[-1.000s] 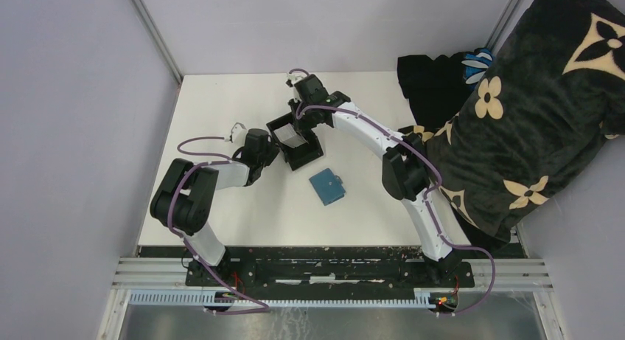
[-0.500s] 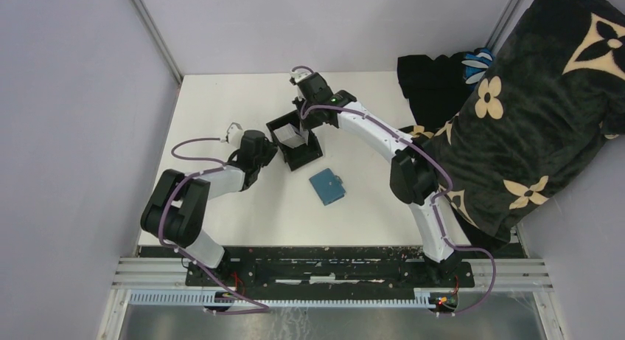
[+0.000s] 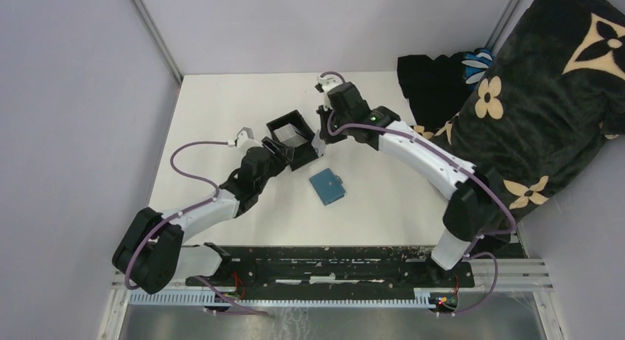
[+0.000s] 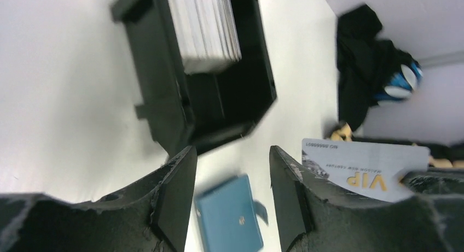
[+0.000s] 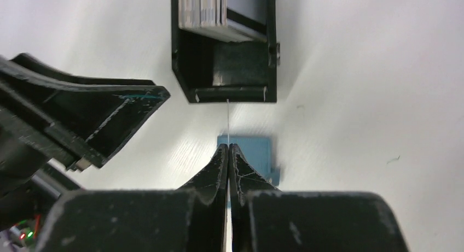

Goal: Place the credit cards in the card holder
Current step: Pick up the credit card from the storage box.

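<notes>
- One credit card (image 4: 364, 165), pale with "VIP" printed on it, is pinched in the right gripper (image 5: 228, 153). The jaws are closed on it, and the right wrist view shows the card edge-on, off the table (image 3: 221, 104).
- Right gripper hangs by the right side of the black box (image 3: 284, 123), on the far side of the card holder (image 3: 328, 186).
- More credit cards (image 4: 203, 28) stand on edge as a stack at one end of the box. The box sits mid-table, toward the far edge.
- Card holder lies flat mid-table with its small pale mark up, on the near-edge side of the box and not touching it.
- Left gripper (image 4: 232, 194) has its jaws wide open and holds nothing, at the box's near-left corner. Whether it touches the box, can't tell.
</notes>
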Tool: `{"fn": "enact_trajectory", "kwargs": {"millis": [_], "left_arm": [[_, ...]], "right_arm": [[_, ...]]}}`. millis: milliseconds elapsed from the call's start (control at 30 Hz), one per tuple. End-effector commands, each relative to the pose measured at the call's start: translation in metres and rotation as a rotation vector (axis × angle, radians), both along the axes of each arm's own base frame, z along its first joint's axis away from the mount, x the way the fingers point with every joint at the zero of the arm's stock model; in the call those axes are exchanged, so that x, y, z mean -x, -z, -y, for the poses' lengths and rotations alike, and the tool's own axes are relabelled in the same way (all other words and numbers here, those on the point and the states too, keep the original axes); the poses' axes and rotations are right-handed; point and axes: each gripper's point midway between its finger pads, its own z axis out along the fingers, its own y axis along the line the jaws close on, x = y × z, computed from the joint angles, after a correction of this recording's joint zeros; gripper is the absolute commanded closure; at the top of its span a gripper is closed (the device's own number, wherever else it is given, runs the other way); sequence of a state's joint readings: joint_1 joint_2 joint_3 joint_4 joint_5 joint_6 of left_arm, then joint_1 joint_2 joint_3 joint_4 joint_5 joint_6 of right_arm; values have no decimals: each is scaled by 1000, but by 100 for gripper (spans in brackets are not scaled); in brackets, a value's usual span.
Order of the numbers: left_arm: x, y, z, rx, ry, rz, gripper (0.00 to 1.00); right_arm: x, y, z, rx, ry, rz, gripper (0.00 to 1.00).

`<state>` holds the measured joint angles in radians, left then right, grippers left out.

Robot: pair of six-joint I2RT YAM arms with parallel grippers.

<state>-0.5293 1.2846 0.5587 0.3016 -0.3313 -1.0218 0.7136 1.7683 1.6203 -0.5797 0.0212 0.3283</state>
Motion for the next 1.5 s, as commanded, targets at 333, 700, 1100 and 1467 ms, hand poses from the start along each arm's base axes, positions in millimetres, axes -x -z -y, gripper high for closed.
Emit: {"fn": "enact_trajectory", "kwargs": {"millis": [333, 700, 1100, 1467], "left_arm": [[72, -46, 60, 168, 475, 369, 41], [123, -66, 105, 220, 824, 529, 43], [159, -64, 120, 249, 1054, 579, 48], [167, -49, 126, 240, 1136, 546, 50]], "right_arm": [[123, -5, 34, -309, -61, -160, 99], [165, -5, 38, -411, -126, -255, 99], [168, 0, 38, -412, -135, -278, 99], [166, -2, 30, -429, -156, -300, 99]]}}
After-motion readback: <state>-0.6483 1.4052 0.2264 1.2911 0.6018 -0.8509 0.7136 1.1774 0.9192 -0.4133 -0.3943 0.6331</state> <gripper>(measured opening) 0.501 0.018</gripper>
